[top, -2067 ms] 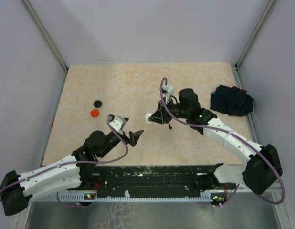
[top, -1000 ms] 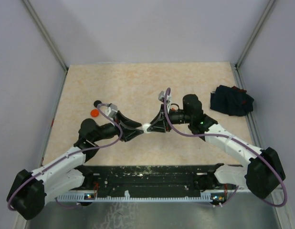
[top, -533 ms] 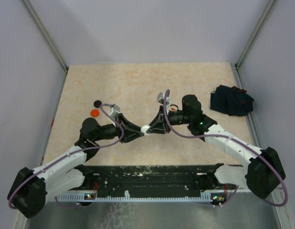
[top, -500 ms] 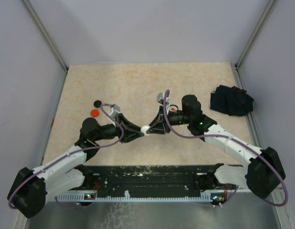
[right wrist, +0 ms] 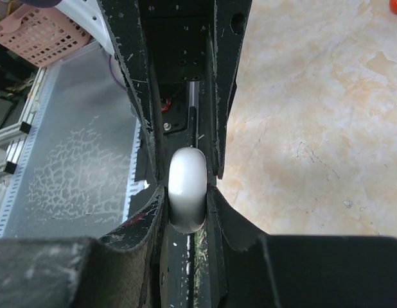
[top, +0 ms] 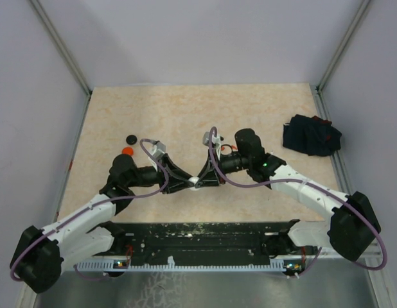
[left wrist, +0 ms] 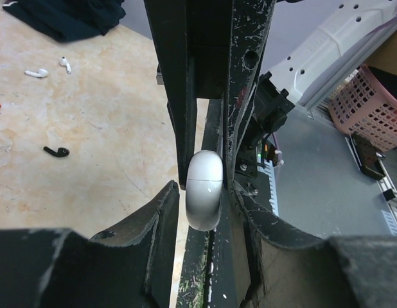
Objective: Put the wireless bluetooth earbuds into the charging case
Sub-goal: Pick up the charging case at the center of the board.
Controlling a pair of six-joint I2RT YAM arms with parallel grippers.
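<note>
Meeting over the near middle of the pale stone-patterned surface (top: 185,109), the two arms reach in from the near edge and share one object. The left fingers (left wrist: 157,231) and the right fingers (right wrist: 147,224) come at it from opposite sides, and both pairs are narrowed onto the small white charging case (top: 194,181), pinching its rounded sides well above the surface. A thin seam runs around the case and the lid appears closed.

Beyond the case, one black earbud (left wrist: 56,151) lies loose on the surface. Farther on, two white earbuds (left wrist: 36,73) rest near each other, close to a dark cloth bundle (top: 311,135) at the far right. A black disc (top: 130,138) and a red disc (top: 126,151) sit to the left.

The task seems barely begun: the case is held but unopened, and every visible bud lies outside it, untouched.
</note>
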